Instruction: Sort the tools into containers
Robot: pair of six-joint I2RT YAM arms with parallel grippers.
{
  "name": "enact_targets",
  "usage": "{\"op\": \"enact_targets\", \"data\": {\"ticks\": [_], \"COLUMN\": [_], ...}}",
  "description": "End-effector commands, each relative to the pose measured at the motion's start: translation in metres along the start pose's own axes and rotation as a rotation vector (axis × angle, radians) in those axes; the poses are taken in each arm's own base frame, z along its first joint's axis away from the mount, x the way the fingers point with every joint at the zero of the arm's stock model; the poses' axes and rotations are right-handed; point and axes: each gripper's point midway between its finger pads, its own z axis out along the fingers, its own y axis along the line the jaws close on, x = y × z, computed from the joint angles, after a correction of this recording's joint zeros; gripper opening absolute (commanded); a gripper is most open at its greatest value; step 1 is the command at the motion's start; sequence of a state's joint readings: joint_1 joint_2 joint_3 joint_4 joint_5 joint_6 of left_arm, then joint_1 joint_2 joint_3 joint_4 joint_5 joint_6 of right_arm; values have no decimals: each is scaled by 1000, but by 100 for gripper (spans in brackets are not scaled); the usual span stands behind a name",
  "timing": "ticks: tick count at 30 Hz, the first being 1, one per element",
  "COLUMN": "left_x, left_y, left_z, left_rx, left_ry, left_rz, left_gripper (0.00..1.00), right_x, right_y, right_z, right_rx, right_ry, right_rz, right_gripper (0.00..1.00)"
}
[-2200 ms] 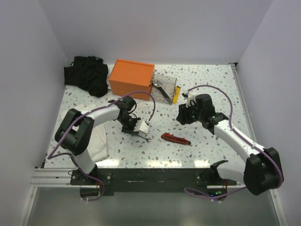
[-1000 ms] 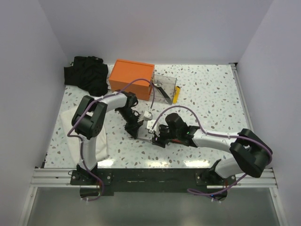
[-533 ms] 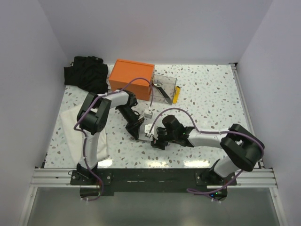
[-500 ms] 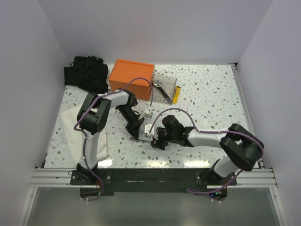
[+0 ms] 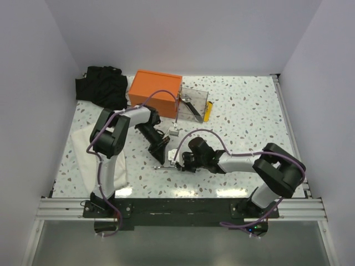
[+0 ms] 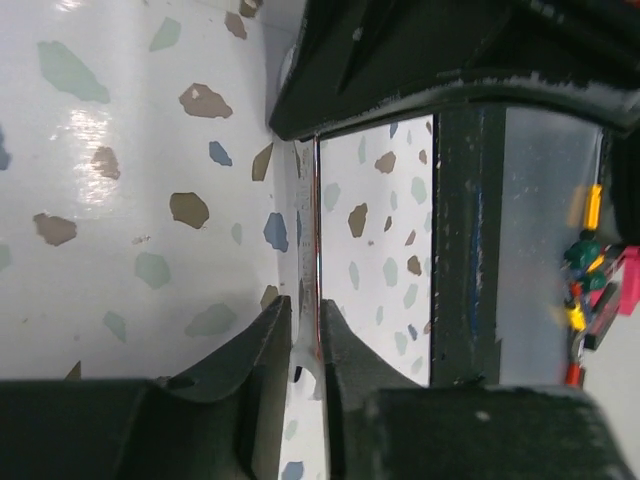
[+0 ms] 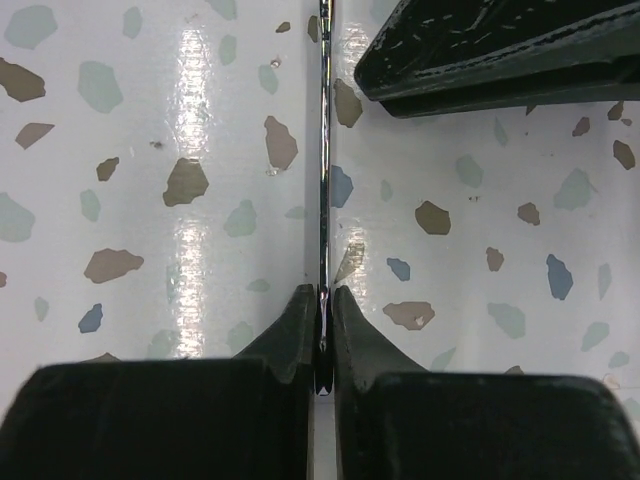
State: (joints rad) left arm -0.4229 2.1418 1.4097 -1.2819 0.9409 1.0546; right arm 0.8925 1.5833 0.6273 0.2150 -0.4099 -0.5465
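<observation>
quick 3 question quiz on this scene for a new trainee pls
1. True or false: the right claw is shut on a thin silver wrench.
2. In the top view, what lies just right of the orange box? A clear tray B white cloth C black bundle
3. What colour is the knife by that tray's right end?
Key: 1 true; 2 A; 3 yellow.

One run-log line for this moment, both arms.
left fingers: letting go of silver wrench | right fingers: shut on same wrench | clear tray: by orange box, wrench not in it
</observation>
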Motion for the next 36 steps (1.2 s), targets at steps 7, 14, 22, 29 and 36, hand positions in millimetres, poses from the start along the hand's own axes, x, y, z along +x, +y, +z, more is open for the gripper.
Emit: {"op": "enact_targets", "data": {"ticks": [7, 14, 22, 29, 36], "left_x": [-156, -186, -143, -145, -145], "left_y": [-49, -23, -6, -17, -17], "left_z": [-126, -240, -243, -234, -248], "left_rx": [-463, -1030, -1177, -1128, -1180], "left_ry": [-342, -523, -465, -497, -491], "left_rz": [265, 175, 62, 75, 85], "left_gripper": [38, 39, 40, 40, 40], "right_x": [-57, -75, -78, -63, -33], "right_y": [-35, -138, -221, -271, -273], "right_z": [-63, -152, -158, -172, -163], "right_rx": [136, 512, 659, 727, 703], "right_ry": [-92, -257, -218, -199, -110], "right_rz": [115, 588, 491, 509, 542], "right_gripper": [0, 0, 0, 0, 0]}}
